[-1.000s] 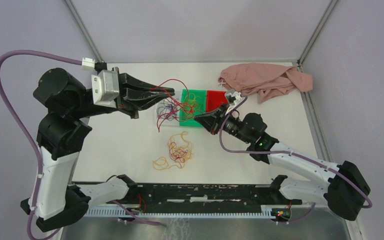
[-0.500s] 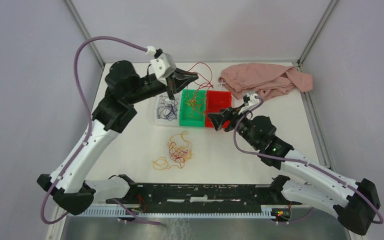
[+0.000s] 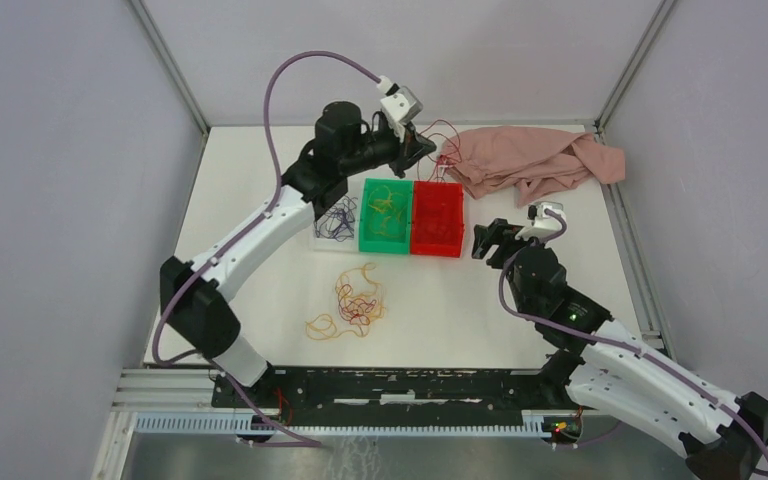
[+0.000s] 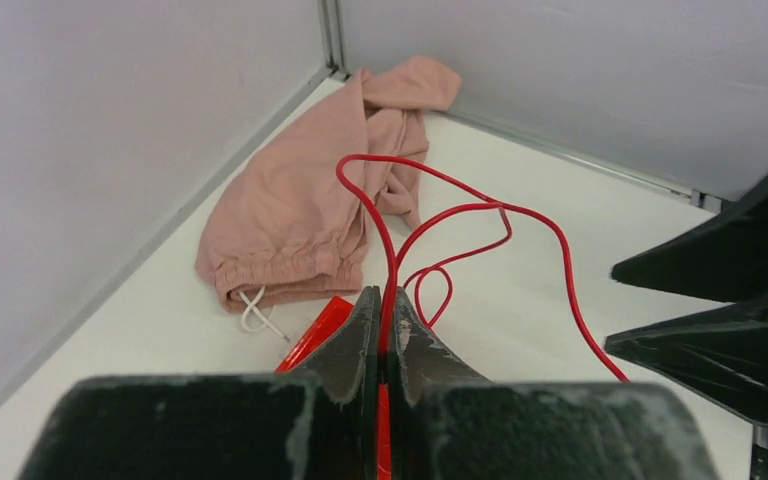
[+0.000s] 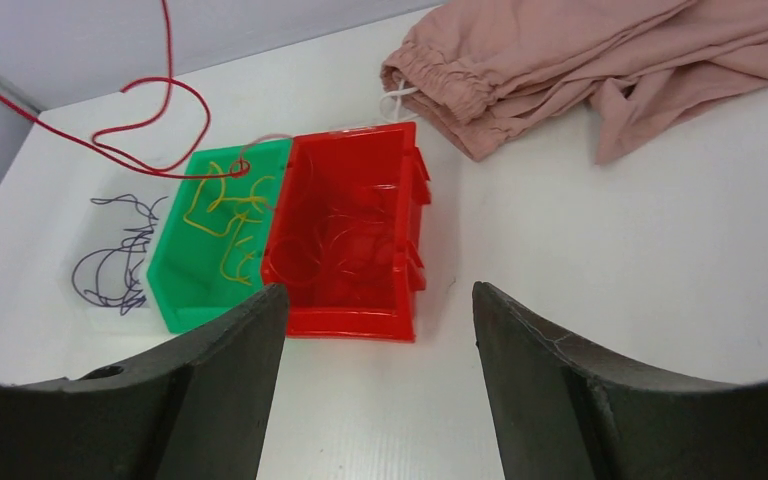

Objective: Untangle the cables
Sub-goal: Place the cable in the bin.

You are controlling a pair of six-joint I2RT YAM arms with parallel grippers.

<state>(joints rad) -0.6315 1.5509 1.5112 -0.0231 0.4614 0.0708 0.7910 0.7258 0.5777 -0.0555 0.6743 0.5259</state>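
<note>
Red in colour, one cable [image 4: 480, 208] is pinched between the closed jaws of the left gripper [image 4: 385, 298]. Its loops are thrown out ahead of the fingertips, toward a pink cloth [image 4: 300, 210] lying beyond. The right gripper [image 5: 378, 292] is held wide apart, and nothing is gripped in it. A red bin [image 5: 345, 240] is seen just ahead of it, and a green bin [image 5: 175, 272] with yellow strands ahead to its left. A loose tangle of cables [image 3: 355, 300] is seen on the table [image 3: 440, 300], well behind both grippers.
</note>
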